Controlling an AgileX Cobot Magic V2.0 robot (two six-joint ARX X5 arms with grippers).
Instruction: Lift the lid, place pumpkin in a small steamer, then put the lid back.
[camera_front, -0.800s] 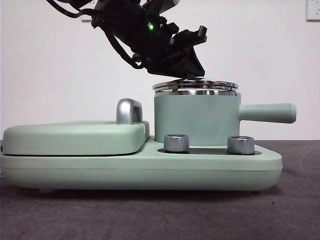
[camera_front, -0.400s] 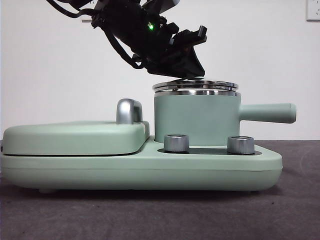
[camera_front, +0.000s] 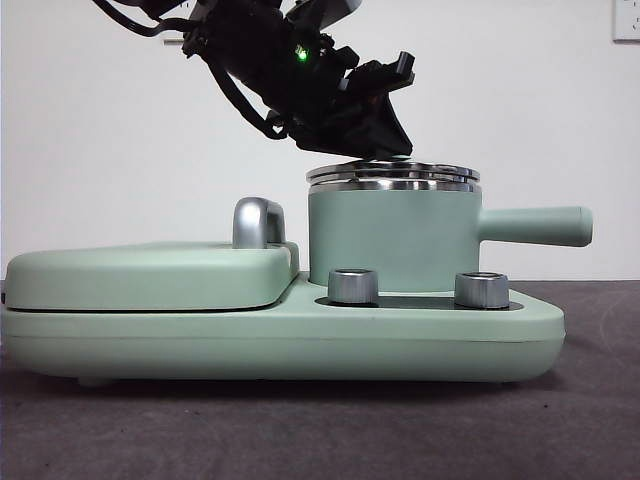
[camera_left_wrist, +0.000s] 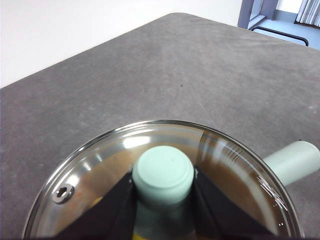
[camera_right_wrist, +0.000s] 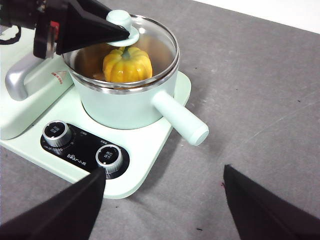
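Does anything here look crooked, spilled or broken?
Nothing stands out. The lid is still being set on the small steamer, with the pumpkin upright inside under the glass. The left gripper pinches the lid's knob. No spill shows on the table, and the right gripper is open, away from the pot.

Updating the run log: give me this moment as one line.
left gripper: shut on lid knob | lid: being set on small steamer | pumpkin: inside | right gripper: open, waiting
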